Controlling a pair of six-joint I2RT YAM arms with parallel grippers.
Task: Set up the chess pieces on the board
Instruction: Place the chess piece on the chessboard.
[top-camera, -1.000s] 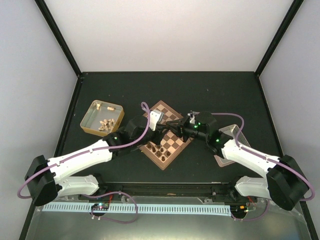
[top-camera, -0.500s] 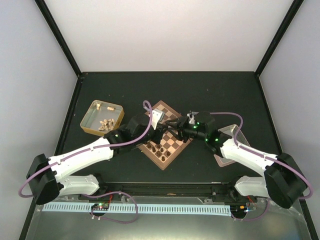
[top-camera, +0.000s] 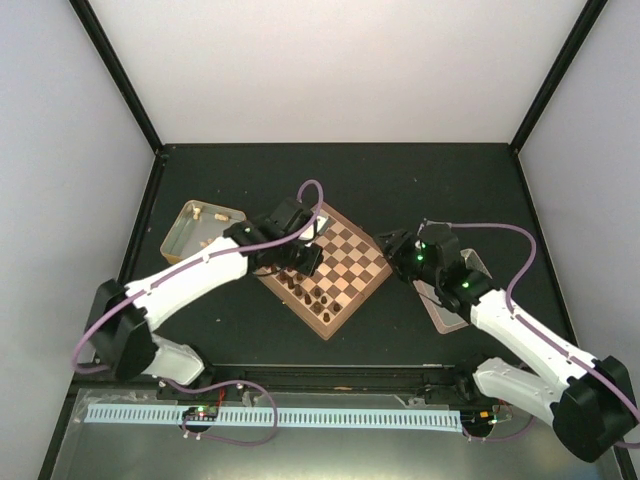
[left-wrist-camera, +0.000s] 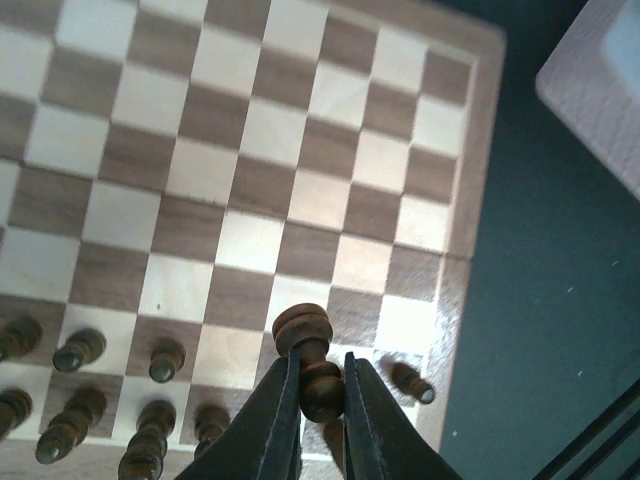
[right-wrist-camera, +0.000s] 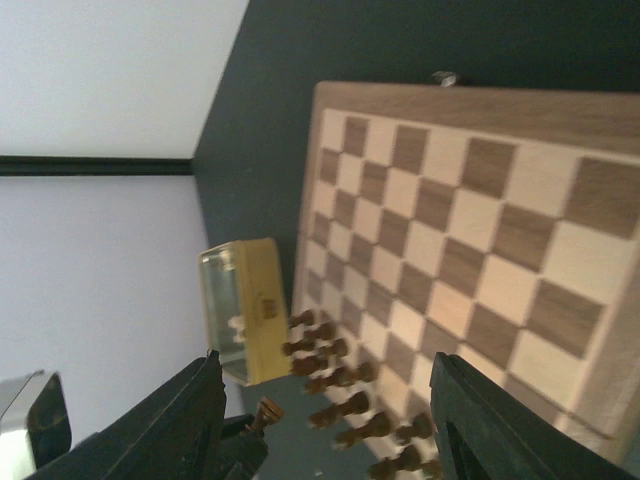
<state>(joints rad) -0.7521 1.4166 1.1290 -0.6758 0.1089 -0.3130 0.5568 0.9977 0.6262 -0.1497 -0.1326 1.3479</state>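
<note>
Left gripper: we see the left gripper (left-wrist-camera: 320, 362) with its fingers (left-wrist-camera: 272, 420) clamped on one dark piece (left-wrist-camera: 304, 330), held by the stem with its round head above the tips.
Held piece, place: over the board (top-camera: 350, 255), above the squares near its middle. Its base is clear of the wood.
Chess pieces: the other dark chess pieces (top-camera: 316, 296) stand in two rows along the board's near-left edge. In the left wrist view one (left-wrist-camera: 412, 382) stands just beside the rim.
Right gripper: we see the right gripper (top-camera: 393, 246) with its fingers (right-wrist-camera: 178, 425) wide apart and nothing between them. It hangs just off the board's right corner.
Board edges: the board sits cornerwise on the table (top-camera: 430, 185), one corner pointing at the table's near edge.
Open room: bare checks run from the standing rows to the board's far and right corners.
Left side: a gold tray (top-camera: 178, 240) lies near the table's left edge, apart from the board, with the left arm crossing it.
Right side: a pink tray (top-camera: 442, 312) lies near the board's right corner, partly under the right arm.
</note>
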